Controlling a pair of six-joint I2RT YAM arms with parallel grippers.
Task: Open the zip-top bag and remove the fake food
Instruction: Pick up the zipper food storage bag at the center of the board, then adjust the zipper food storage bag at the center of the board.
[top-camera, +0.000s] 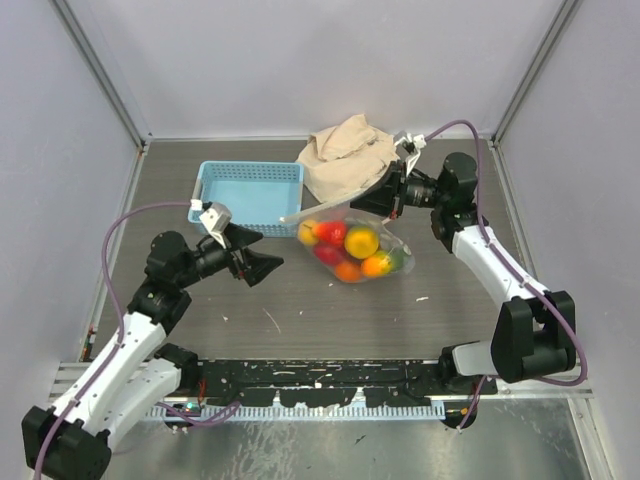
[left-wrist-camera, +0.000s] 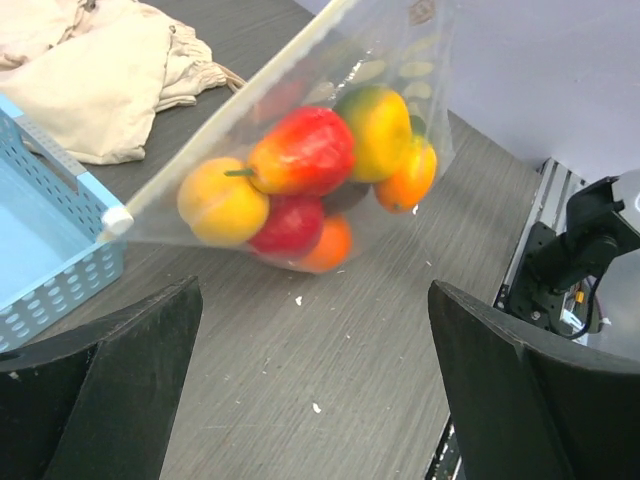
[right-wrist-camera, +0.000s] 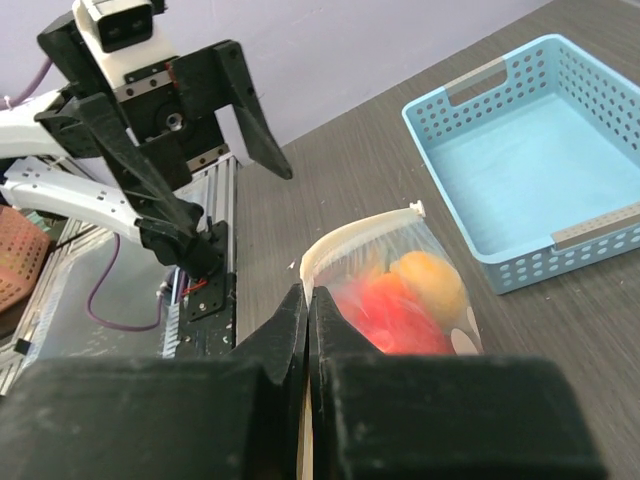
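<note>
1. Clear, white-dotted plastic zip-top bag (top-camera: 385, 262): mid-table, just in front of the basket and the cloth bag. It is held up by one end of its white zip strip (left-wrist-camera: 225, 135), which slants down towards the basket corner. The seal looks closed. The raised edge judged to keep the mouth reachable while the contents weigh the body down.
2. Glossy plastic fake food (top-camera: 361, 242), orange, yellow, red, green and maroon pieces: all inside the bag, bunched in its low belly, which appears to rest on the table. None removed yet.
3. Right end effector (right-wrist-camera: 308, 312): jaws pinched narrow on the upper end of the zip strip. Serves as the anchor, tensioning the strip so the other side can be pulled away.
4. Left end effector (top-camera: 268, 255): jaws spread wide, holding nothing, aimed at the bag and well apart from it. Judged ready to take the free end of the strip or one lip.
5. Light blue perforated plastic basket (top-camera: 215, 168): nothing in it, close behind the strip's low end.
6. Beige cloth drawstring bag (top-camera: 345, 155): slumped at the rear, beside the basket.
7. Dark wood-grain table (top-camera: 300, 310): carries everything above.
</note>
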